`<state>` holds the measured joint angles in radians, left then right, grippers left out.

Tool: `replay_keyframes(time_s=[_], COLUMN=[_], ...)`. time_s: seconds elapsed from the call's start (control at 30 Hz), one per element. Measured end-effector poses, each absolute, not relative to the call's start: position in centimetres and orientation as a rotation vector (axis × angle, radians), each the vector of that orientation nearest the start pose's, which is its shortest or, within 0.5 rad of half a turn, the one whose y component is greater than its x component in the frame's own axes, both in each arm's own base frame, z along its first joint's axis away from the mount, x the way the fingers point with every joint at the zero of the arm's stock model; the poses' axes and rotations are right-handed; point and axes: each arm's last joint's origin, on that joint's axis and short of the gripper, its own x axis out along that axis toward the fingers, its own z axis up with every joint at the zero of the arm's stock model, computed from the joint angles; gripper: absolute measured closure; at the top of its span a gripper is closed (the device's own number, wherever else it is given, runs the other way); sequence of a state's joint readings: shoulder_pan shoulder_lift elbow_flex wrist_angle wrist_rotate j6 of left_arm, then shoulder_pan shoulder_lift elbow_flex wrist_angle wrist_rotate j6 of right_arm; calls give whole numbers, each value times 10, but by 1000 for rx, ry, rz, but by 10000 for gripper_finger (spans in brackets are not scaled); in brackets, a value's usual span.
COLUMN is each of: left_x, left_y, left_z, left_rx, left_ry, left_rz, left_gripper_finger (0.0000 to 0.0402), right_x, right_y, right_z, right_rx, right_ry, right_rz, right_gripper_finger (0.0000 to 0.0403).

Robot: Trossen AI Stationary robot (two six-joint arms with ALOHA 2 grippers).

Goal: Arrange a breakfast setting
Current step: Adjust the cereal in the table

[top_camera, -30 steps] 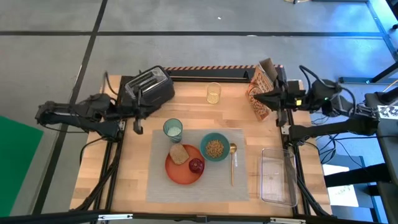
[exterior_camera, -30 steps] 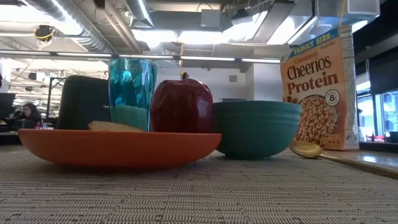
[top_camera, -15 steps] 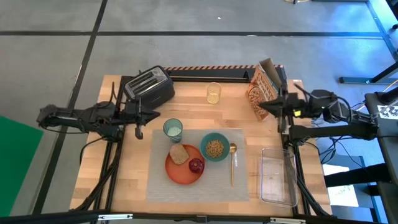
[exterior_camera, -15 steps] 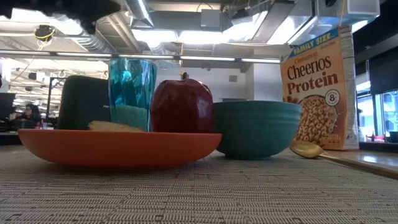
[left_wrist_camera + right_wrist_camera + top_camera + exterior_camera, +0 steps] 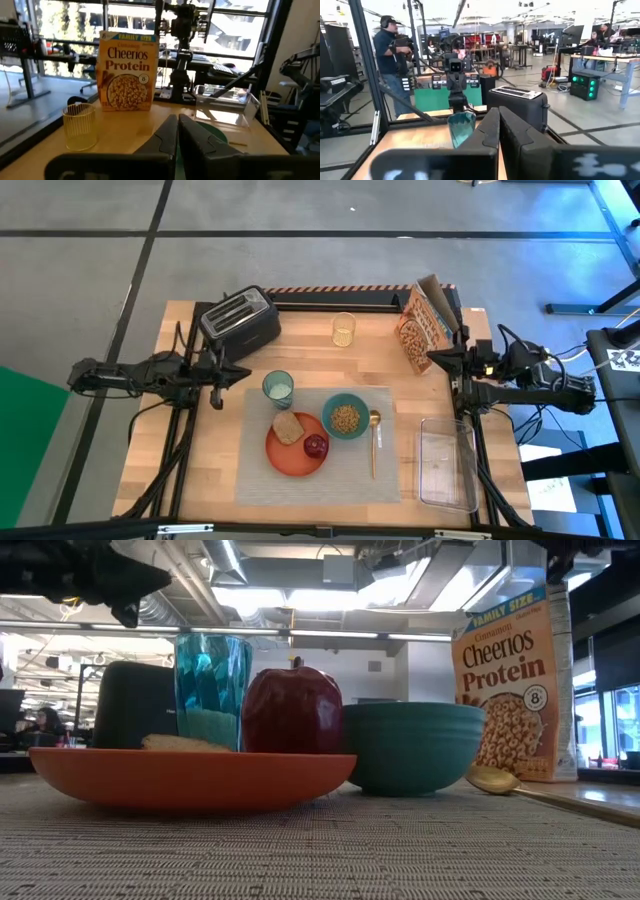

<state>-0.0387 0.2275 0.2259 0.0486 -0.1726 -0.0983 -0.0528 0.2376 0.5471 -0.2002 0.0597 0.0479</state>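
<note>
A grey placemat (image 5: 345, 478) lies at the table's near middle. On it rest an orange plate (image 5: 290, 455) with a toast slice (image 5: 289, 427) and a dark-red fruit (image 5: 316, 445), a teal bowl (image 5: 345, 417) holding cereal, and a gold spoon (image 5: 374, 442). A pale teal tumbler (image 5: 277, 388) stands at the mat's far left corner. My left gripper (image 5: 245, 374) is shut and empty, left of the tumbler. My right gripper (image 5: 432, 358) is shut and empty, just near of the cereal box (image 5: 420, 328).
A black toaster (image 5: 240, 320) stands at the far left and a yellowish glass (image 5: 343, 329) at the far middle. A clear plastic container (image 5: 447, 463) lies at the near right. A person (image 5: 395, 55) stands in the room beyond the table.
My left gripper has gone down and toward the tumbler, and now shows at the low view's top left. My right gripper has drawn away from the cereal box toward the table's near and right edges. The setting's things have kept still.
</note>
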Motion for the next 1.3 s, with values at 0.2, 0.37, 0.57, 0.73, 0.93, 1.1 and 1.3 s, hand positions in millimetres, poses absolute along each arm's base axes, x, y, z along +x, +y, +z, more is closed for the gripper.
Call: replay_keyframes(time_s=[0.2,0.37,0.57,0.73,0.93,1.1,1.3], left_x=[94,90,93,96,96,96,97], left_y=[1,1,1,1,0,0,-2], left_z=[213,200,191,179,179,177,177], left_rx=[-80,-87,-89,-114,-105,-90,-90], left_ry=[-107,-145,-135,-149,-141,-128,-126], left_rz=[118,118,120,107,83,83,20], left_gripper_finger=[391,391,391,399,399,399,400], right_x=[67,58,52,53,53,61,75], right_y=[-5,-4,-4,-4,-4,-5,-4], right_z=[289,284,280,279,278,269,245], right_rx=[26,31,34,32,49,84,175], right_ry=[-174,-239,-271,-261,-260,-287,-323], right_rz=[-90,-88,-88,-89,-95,-94,-30], right_gripper_finger=[403,403,403,403,403,403,403])
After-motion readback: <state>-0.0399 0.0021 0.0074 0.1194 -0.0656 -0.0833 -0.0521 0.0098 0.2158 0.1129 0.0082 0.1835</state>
